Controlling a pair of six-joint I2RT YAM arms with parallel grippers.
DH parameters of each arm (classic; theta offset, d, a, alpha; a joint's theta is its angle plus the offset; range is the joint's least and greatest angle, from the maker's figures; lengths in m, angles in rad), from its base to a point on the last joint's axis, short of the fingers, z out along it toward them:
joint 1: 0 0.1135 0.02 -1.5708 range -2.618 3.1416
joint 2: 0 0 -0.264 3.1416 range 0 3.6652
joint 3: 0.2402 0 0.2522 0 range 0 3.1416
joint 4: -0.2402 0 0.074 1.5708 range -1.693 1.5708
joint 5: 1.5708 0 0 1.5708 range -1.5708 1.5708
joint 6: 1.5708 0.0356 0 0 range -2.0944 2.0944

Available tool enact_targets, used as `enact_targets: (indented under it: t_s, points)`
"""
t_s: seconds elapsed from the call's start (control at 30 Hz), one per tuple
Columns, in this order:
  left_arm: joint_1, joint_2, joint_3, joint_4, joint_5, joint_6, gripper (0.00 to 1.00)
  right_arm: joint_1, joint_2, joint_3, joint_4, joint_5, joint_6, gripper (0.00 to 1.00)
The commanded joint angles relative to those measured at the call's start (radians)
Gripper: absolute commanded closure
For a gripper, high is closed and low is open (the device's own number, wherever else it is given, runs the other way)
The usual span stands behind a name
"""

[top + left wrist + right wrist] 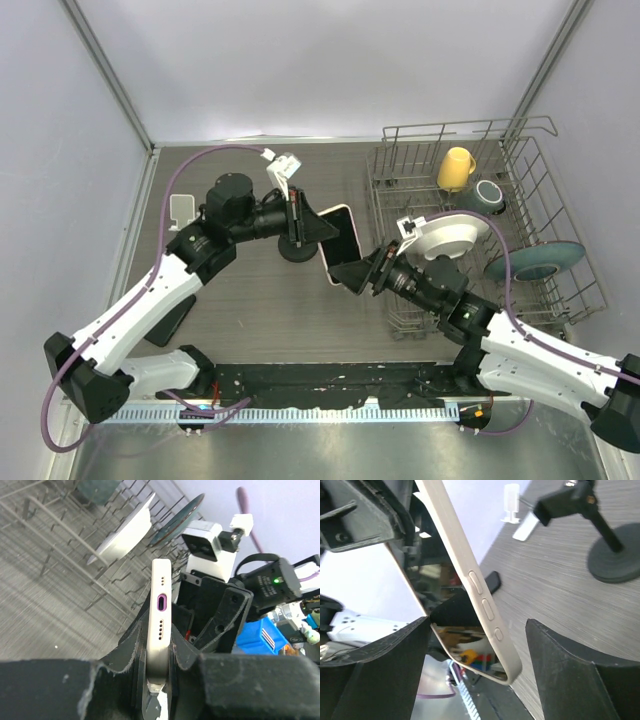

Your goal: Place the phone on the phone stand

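Holding the phone (345, 235) on edge, off the tabletop (260, 310) near its middle: our left pincer (322, 232) is clamped across the phone's two faces, with the port end towards the left wrist camera. Our right pincer (352, 274) straddles the lower corner, fingers (375, 675) spread with a gap on both sides. The phone stand (297, 251) sits just at 9 o'clock of the phone, round base down.

We read the step as lining up for the stand, maybe via a hand-off. One grip should be firm at all times. The right should bite flat on the faces, off the side buttons, before the left lets go. Then we square the phone to the clamp, slowly.

Counts:
- One phone, one stand, two pincers.
- At 3 o'clock: one dish rack (470, 124) with one yellow cup (455, 168), one grey cup (487, 195), one white bowl (450, 238) and one blue plate (535, 260).
- At 9 o'clock: one small white holder (180, 210).
- At 7 o'clock: one flat dark item (172, 318).
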Motion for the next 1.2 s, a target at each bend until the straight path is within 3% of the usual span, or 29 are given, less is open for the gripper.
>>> enact_targets:
  t_s: [0.0,0.37,0.47,0.5,0.53,0.6,0.63,0.73,0.87,1.03,1.13,1.17]
  points:
    - [-0.001,-0.092,-0.035,0.294,0.04,-0.097,1.0,-0.001,0.02,-0.048,0.389,-0.111,0.025,0.24]
    - [0.009,-0.123,-0.078,0.374,0.04,-0.133,1.0,-0.001,0.017,-0.139,0.685,-0.175,0.014,0.56]
    - [0.011,-0.114,-0.069,0.368,0.049,-0.13,1.0,-0.001,0.008,-0.125,0.681,-0.197,-0.013,0.73]
    - [0.014,-0.102,-0.066,0.364,0.063,-0.127,1.0,-0.001,-0.006,-0.107,0.632,-0.192,-0.036,0.95]
    - [0.014,-0.096,-0.06,0.351,0.067,-0.119,0.99,-0.001,-0.017,-0.099,0.605,-0.189,-0.047,1.0]
    - [0.017,-0.077,-0.041,0.333,0.098,-0.111,0.84,-0.002,-0.056,-0.082,0.54,-0.186,-0.084,1.0]
    - [0.018,-0.061,-0.035,0.322,0.112,-0.105,0.56,-0.002,-0.073,-0.071,0.497,-0.16,-0.105,1.0]
    - [0.031,-0.057,-0.017,0.284,0.106,-0.091,0.19,-0.002,-0.133,-0.015,0.29,-0.128,-0.177,1.0]
    - [0.054,-0.117,0.011,0.172,-0.032,0.026,0.04,-0.002,-0.175,0.113,-0.091,-0.072,-0.28,1.0]
    - [0.057,-0.22,0.014,0.065,-0.289,0.177,0.02,-0.002,-0.12,0.258,-0.423,-0.12,-0.377,1.0]
    - [0.057,-0.229,0.045,0.02,-0.286,0.217,0.04,-0.004,-0.074,0.335,-0.554,-0.201,-0.401,1.0]
    - [0.055,-0.202,0.062,0.0,-0.203,0.223,0.05,-0.004,-0.043,0.369,-0.605,-0.222,-0.416,1.0]
